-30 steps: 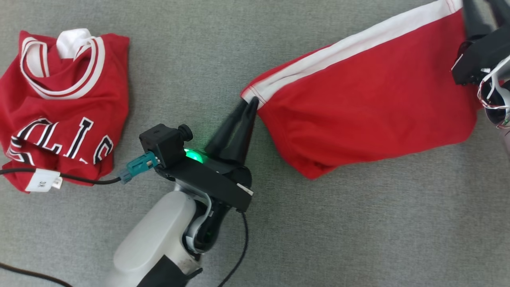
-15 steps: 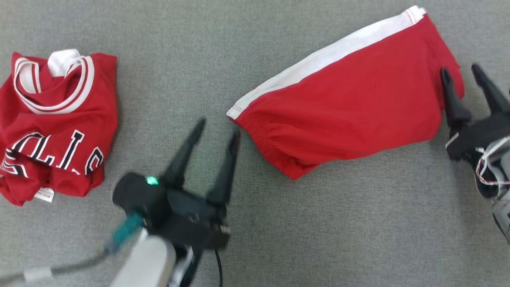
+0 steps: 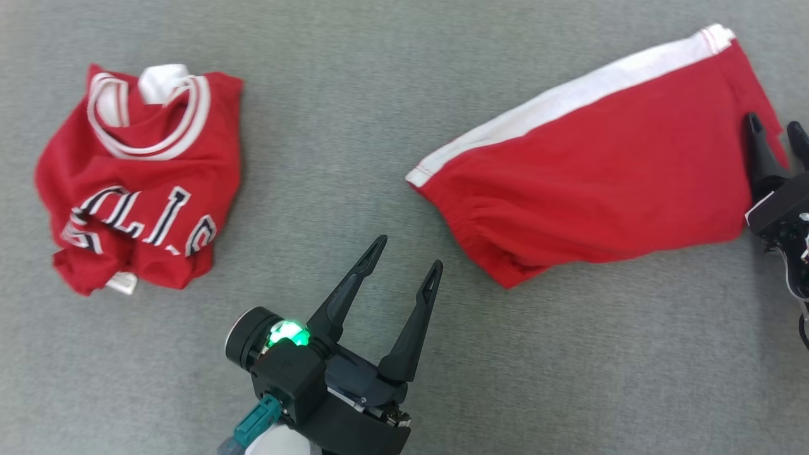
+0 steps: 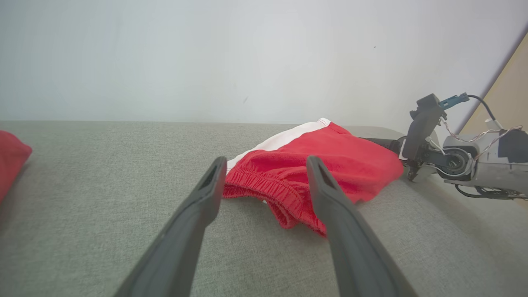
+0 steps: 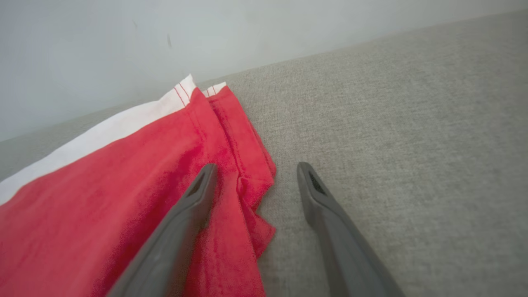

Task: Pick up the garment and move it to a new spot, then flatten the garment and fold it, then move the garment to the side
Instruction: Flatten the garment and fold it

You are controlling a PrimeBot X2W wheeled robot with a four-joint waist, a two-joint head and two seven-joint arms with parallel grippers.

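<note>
Biggest thing in my head cam is the grey fabric surface (image 3: 354, 126). The red shorts (image 3: 600, 177) with the white side stripe are spread out on its right half, elastic waistband toward the middle and leg hem at the far right. The head cam also shows the crumpled red jersey (image 3: 145, 189) on the left, well apart from the shorts. My left wrist cam only catches a red sliver of it at the frame edge.

The left gripper (image 3: 409, 251) is spread wide and holding nothing, near the waistband but clear of it. The left wrist cam shows the gathered elastic up close, which the head cam barely resolves.

The right gripper (image 3: 775, 121) is open too, at the hem end. The right wrist cam shows one finger over red cloth and the other over bare grey. I can't tell if that finger actually touches the fabric. In the head cam, the frame edge cuts off its body.
</note>
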